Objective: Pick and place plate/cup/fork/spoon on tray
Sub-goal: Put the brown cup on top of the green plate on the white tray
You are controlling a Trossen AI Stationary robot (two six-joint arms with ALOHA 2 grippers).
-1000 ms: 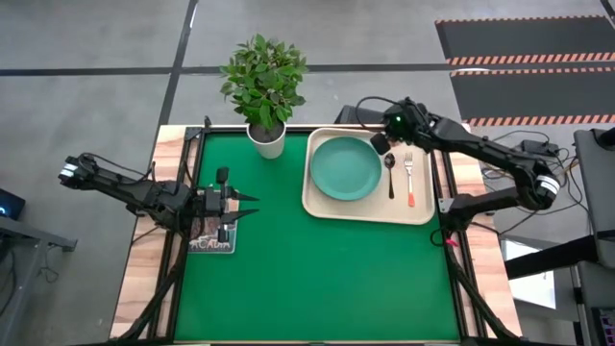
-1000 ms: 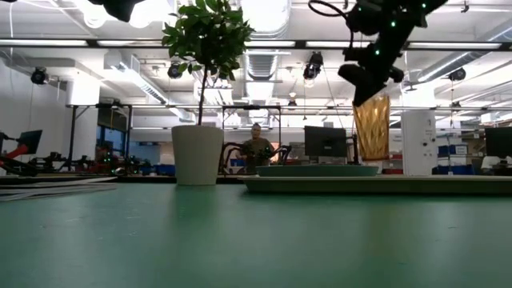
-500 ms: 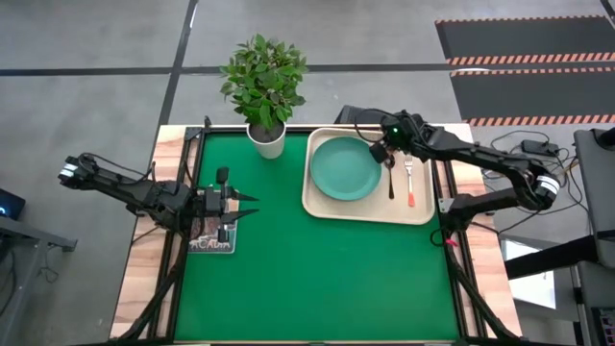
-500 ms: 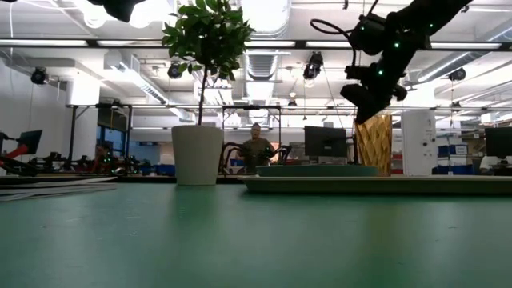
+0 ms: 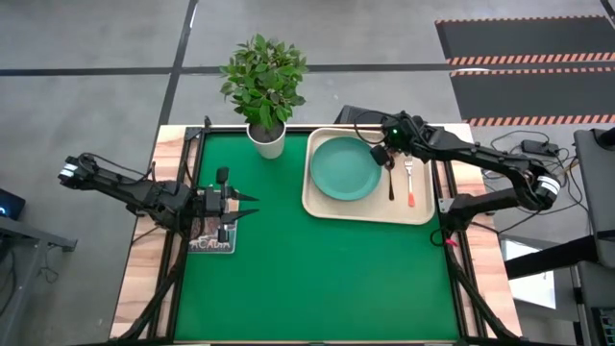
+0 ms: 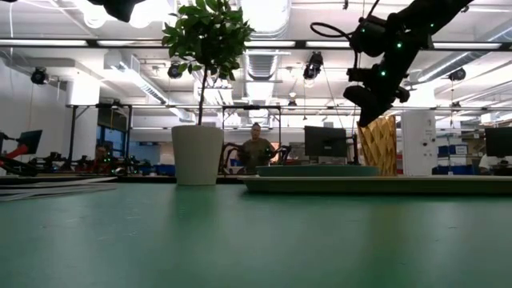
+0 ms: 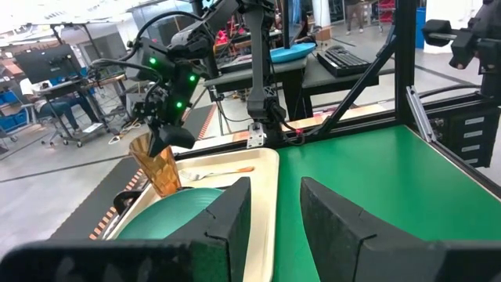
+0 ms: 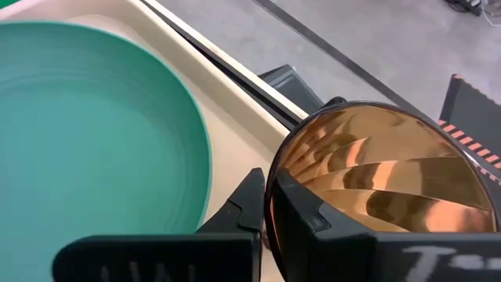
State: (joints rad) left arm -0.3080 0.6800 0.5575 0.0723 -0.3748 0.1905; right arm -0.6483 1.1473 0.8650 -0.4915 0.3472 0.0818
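Lowered since a second ago, right gripper (image 5: pixel 381 154) clamped on ribbed amber see-through cup (image 8: pixel 383 184), above cream tray (image 5: pixel 327 209); smooth teal plate (image 5: pixel 344 169) alongside; left gripper (image 5: pixel 240 209) parted, idle.

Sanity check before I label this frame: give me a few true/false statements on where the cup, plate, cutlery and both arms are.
1. The right gripper holds the cup above the tray. True.
2. The plate lies on the green table mat. False: it sits on the tray.
3. The fork and spoon both lie on the tray, beside the plate. True.
4. The left gripper carries the fork. False: it is open and empty, at the left side of the table.
5. The plant pot stands on the tray. False: it stands on the mat beside the tray.
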